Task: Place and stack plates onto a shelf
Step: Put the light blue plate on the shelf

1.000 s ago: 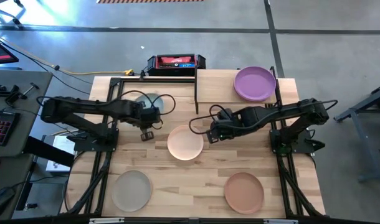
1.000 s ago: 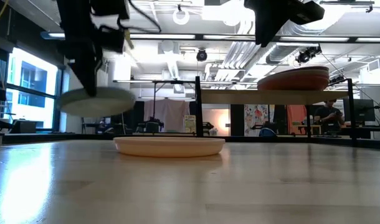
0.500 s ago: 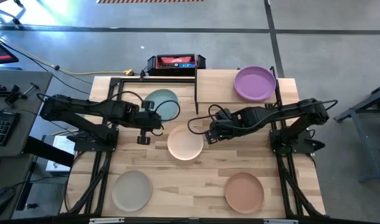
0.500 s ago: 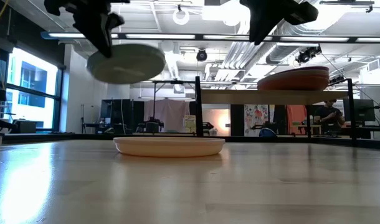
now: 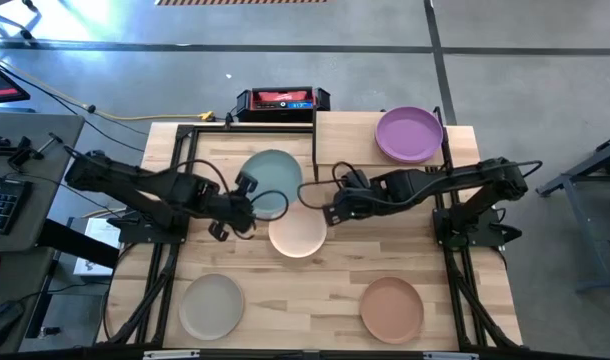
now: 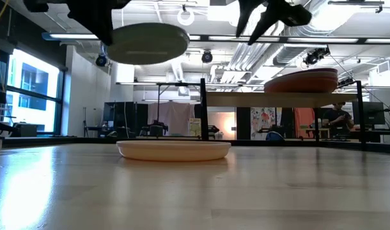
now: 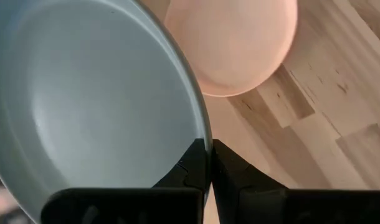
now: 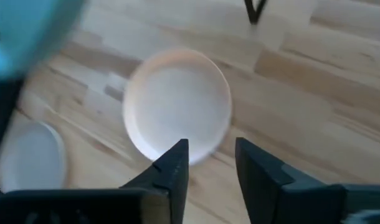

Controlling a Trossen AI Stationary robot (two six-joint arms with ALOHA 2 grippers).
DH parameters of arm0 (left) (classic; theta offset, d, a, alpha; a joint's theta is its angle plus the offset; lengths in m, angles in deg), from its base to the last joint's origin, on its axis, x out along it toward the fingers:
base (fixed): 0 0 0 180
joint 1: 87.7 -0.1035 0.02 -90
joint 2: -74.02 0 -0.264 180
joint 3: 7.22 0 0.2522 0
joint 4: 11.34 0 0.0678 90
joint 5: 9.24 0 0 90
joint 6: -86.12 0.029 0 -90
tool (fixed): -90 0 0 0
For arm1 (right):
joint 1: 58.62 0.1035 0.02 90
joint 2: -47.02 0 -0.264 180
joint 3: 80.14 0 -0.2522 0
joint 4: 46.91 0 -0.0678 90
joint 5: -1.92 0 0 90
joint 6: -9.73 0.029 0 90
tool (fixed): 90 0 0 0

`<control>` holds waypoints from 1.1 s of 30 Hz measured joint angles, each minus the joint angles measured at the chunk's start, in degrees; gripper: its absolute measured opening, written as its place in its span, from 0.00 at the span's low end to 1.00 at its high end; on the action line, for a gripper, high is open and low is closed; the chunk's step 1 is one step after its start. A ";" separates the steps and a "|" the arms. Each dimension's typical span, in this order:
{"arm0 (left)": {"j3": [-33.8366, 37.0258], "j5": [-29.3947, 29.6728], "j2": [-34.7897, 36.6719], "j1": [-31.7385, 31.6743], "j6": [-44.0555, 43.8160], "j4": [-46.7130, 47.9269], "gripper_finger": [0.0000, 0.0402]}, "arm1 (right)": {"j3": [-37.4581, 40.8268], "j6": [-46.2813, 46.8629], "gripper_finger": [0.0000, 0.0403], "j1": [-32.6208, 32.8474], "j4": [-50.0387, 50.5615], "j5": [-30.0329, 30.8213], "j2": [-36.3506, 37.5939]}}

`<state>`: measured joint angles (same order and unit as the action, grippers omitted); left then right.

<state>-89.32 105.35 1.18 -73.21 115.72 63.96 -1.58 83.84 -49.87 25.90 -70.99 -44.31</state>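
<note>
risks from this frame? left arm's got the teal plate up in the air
1. The left gripper pinches the teal plate only at its rim; held at one edge and lifted high in the low view, it could tilt or slip out.
2. The peach plate lies on the table just beside and below it; a drop would likely hit it.
3. The right gripper is open, hovering above the peach plate, near the left arm's load. If both advance, they may collide.

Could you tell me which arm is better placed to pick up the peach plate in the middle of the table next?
The right. Its hand is open, empty and just beside the peach plate, which is near the middle of its wrist view. The left hand is shut on the teal plate, held in the air.
</note>
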 joint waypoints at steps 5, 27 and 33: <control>0.00 0.36 0.00 2.54 5.48 0.15 0.00 | 0.00 -3.23 0.30 -3.07 -7.10 -1.09 0.00; -0.02 -1.94 -2.77 4.99 17.61 -0.10 0.00 | 0.00 -11.16 0.29 -11.41 -17.95 -8.28 -0.39; -0.02 0.03 -5.48 4.99 14.99 -0.61 0.00 | 0.00 -11.24 0.29 -10.52 -17.68 -8.57 -2.83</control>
<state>-89.34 105.38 -4.30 -68.22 130.71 63.35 -1.58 72.60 -60.39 8.22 -79.56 -47.14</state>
